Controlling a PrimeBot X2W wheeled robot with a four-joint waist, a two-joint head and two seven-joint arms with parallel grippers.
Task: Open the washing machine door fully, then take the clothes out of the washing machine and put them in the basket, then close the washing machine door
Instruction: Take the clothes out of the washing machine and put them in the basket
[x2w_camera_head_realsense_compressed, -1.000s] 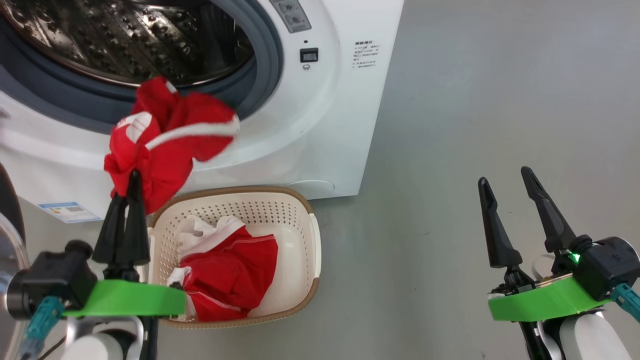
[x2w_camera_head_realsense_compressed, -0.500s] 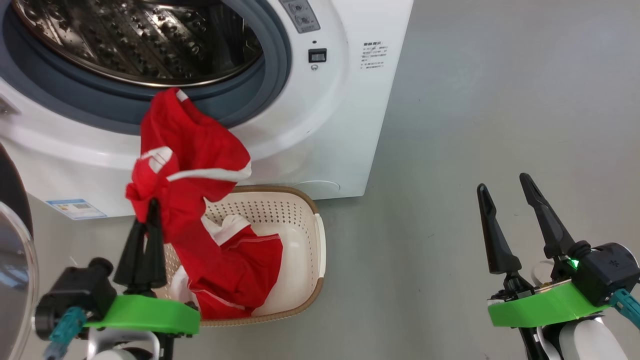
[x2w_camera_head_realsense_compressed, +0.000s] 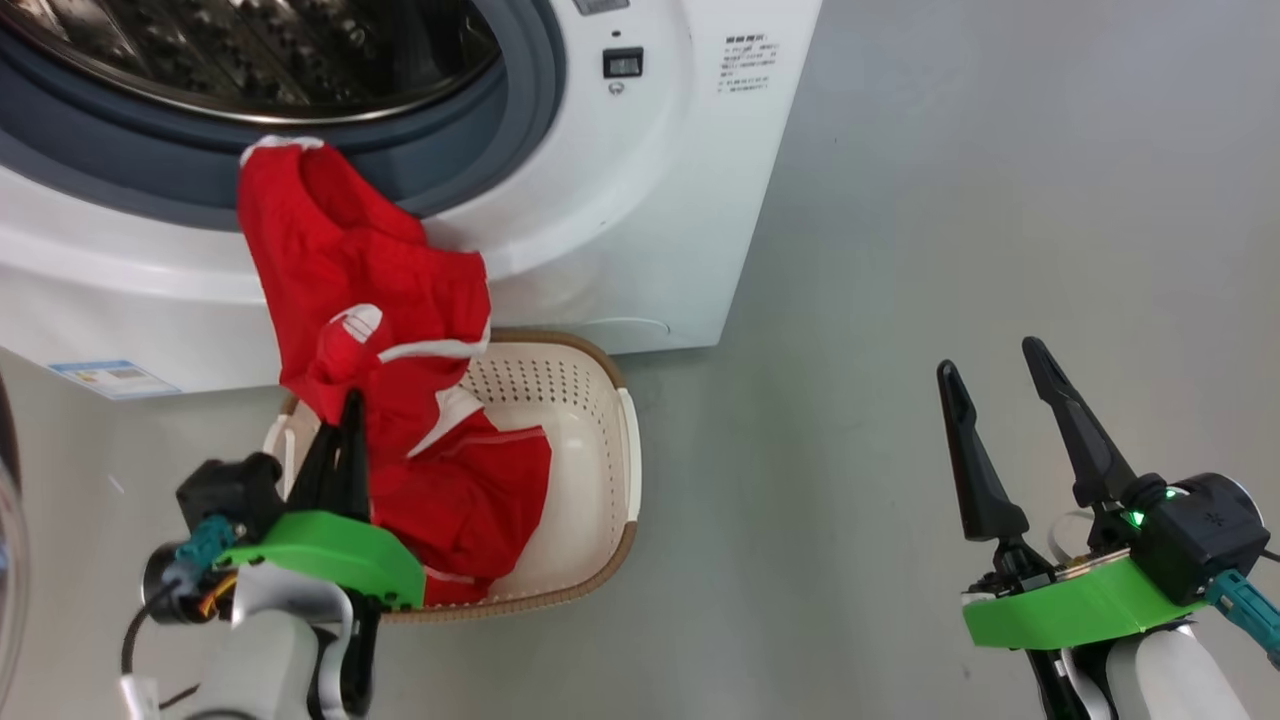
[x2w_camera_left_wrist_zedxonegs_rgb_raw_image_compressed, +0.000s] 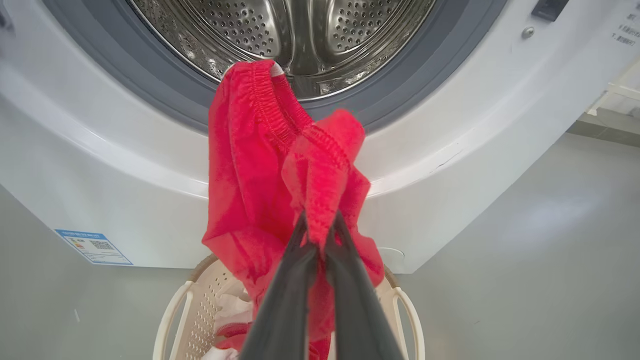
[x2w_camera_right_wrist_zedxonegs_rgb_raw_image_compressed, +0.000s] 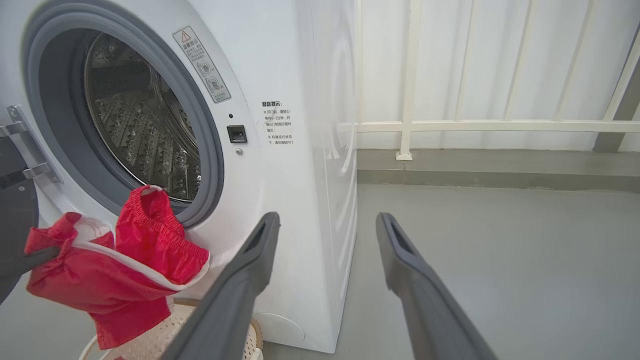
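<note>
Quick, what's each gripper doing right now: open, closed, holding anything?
Left gripper: fingers closed on a red garment.
Right gripper: fingers open, holding nothing.

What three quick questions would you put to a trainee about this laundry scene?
1. Pick one: what is the left gripper shut on?
A. a red garment
B. a basket handle
C. nothing
2. True or false: the right gripper is shut.
3. Fill in: a second red and white garment lies in the ___.

Key:
1. A
2. False: its fingers stand wide apart with nothing between them.
3. basket
</note>
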